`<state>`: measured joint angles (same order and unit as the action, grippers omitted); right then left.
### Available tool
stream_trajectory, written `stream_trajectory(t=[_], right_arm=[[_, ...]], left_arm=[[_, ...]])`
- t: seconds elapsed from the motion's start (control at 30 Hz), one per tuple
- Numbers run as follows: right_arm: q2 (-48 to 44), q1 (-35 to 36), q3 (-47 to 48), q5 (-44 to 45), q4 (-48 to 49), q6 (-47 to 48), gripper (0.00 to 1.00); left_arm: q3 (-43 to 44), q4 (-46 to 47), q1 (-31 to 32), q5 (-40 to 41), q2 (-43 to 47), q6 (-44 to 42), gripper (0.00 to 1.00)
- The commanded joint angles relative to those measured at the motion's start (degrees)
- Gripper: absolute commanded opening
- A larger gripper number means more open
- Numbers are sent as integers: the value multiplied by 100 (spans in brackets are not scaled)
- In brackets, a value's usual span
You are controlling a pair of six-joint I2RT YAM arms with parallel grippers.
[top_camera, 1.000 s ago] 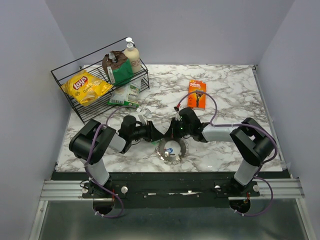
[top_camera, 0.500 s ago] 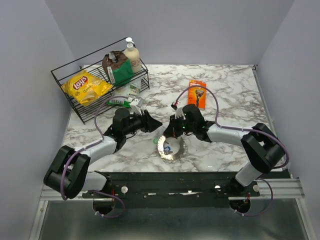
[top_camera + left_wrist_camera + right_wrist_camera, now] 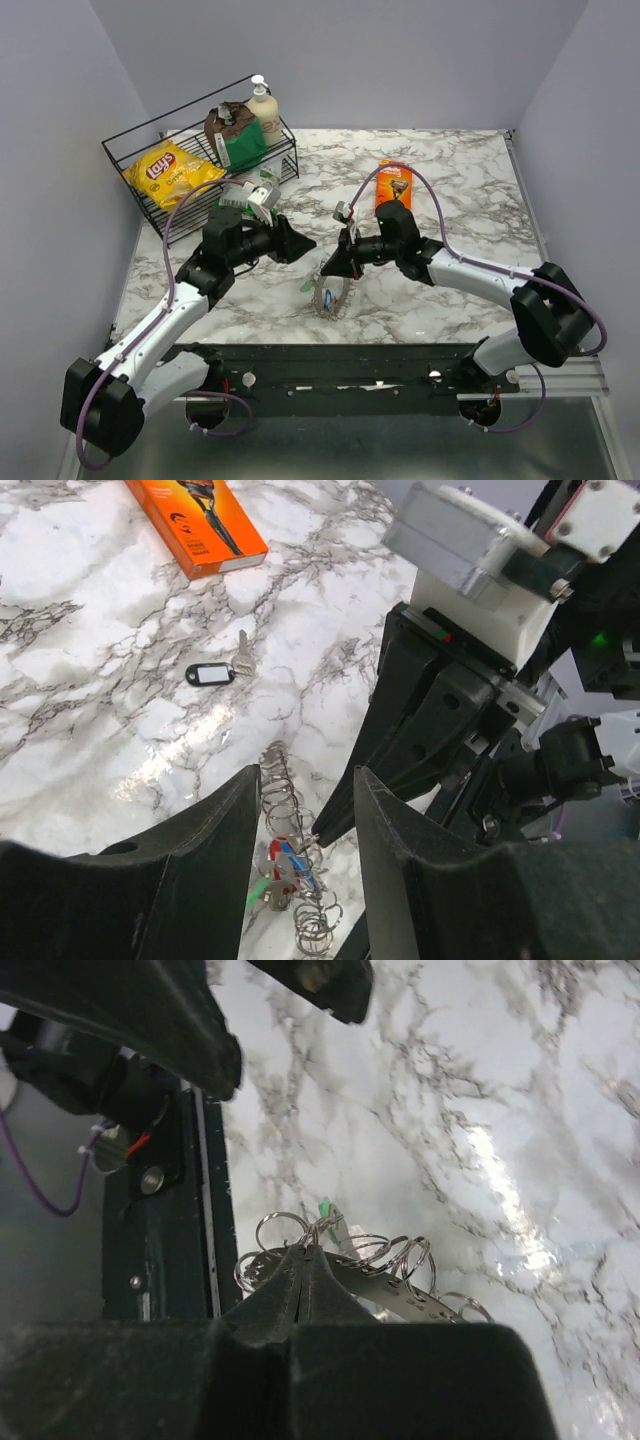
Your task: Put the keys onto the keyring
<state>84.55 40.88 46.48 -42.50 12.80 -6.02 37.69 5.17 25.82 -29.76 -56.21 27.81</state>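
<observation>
Pinching the keyring's (image 3: 330, 297) upper rim, the closed right hand (image 3: 332, 268) is holding it on edge at the front middle of the marble surface (image 3: 455, 200) (red and blue keys (image 3: 280, 865) are dangling inside, the green one outside). The left hand (image 3: 300, 245) is hovering just beside, jaws apart, empty.

White grey-veined marble table (image 3: 460, 190), orange box (image 3: 393, 187), silver keyring (image 3: 280, 790), seemingly green, red, blue keys (image 3: 283, 858)

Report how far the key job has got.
Done, seemingly: green, red and blue keys sit among the loops of the keyring, though whether threaded is unclear. In hand: right gripper pinches the keyring, tilted up. Left gripper open, empty, beside it. Remaining: a black-tagged key lies loose on the table.
</observation>
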Motion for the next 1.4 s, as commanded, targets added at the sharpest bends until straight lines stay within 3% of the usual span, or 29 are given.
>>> stream_trajectory(t=[0.0, 0.13, 0.27, 0.53, 0.87, 1.27, 1.37], right_arm=[[-299, 16, 318, -1119, -295, 549, 0], [-483, 16, 423, -1506, -462, 549, 0], [-677, 16, 458, -1665, -497, 549, 0], [-870, 16, 476, -1753, -559, 549, 0], [-993, 16, 459, -1814, -550, 549, 1], [-1081, 16, 432, -1929, -515, 532, 0], [-1116, 16, 415, -1937, -524, 532, 0]], left_arm=[[212, -1122, -25, -792, 215, -460, 51], [431, -1720, 10, -1242, 233, -1065, 45], [590, -2204, 124, -1690, 364, -1584, 45], [652, -2231, 397, -2095, 452, -1858, 45], [766, -2177, 871, -1823, 268, -1964, 44], [819, -2240, 951, -1023, 365, -2034, 42], [845, -2222, 951, -1041, 295, -2025, 37]])
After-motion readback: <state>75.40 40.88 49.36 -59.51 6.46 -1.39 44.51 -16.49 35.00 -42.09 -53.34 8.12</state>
